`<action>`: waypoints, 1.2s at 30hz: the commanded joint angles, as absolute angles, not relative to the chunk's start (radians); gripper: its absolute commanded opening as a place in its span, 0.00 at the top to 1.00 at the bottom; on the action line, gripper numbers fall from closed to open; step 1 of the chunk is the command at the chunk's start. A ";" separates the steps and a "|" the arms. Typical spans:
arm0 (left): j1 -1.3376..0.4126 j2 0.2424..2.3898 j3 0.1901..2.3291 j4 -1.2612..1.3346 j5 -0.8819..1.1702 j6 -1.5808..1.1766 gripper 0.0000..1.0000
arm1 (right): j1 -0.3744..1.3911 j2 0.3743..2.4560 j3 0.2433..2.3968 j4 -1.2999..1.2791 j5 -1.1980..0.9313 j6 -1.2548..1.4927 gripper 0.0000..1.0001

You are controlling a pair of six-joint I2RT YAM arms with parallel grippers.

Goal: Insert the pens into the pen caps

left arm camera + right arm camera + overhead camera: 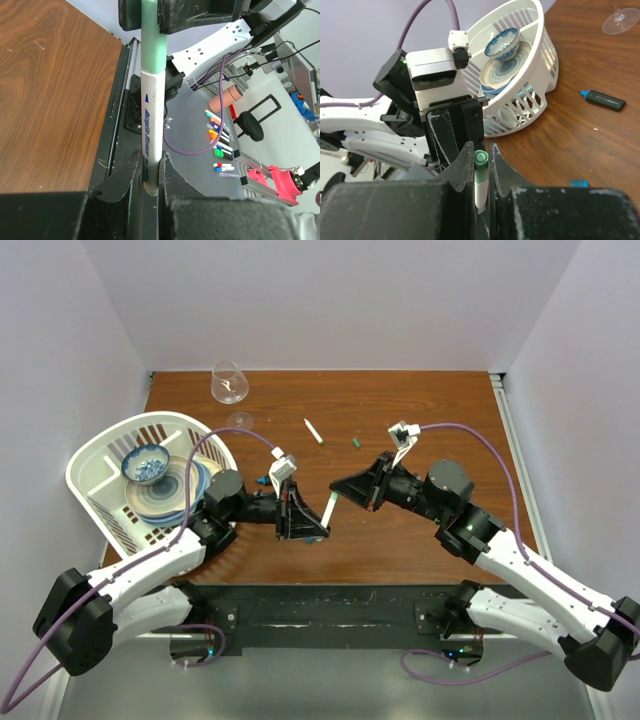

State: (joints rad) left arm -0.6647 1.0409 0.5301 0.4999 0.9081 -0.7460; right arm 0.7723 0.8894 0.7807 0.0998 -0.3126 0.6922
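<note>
A white pen (330, 508) spans the gap between my two grippers above the table middle. My left gripper (322, 525) is shut on its white barrel (151, 125). My right gripper (338, 490) is shut on a green pen cap (481, 167) that sits over the pen's other end (152, 47). A second white pen (314, 431) and a loose green cap (355, 442) lie on the table farther back. A blue cap (262, 480) lies below my left gripper's fingertips.
A white basket (95, 455) with a bowl and plates stands at the left. A wine glass (229, 383) stands at the back. A dark marker with a blue end (602, 100) lies on the wood near the basket.
</note>
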 commanded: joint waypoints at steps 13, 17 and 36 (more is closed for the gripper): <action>-0.545 1.124 0.580 0.781 0.808 -0.793 1.00 | 0.891 0.926 0.583 0.137 -0.578 0.809 1.00; -0.534 1.137 0.597 0.790 0.838 -0.782 1.00 | 0.910 0.953 0.577 0.137 -0.633 0.813 1.00; -0.495 1.163 0.735 0.557 0.865 -0.633 1.00 | 1.037 1.031 0.543 0.102 -0.689 0.799 1.00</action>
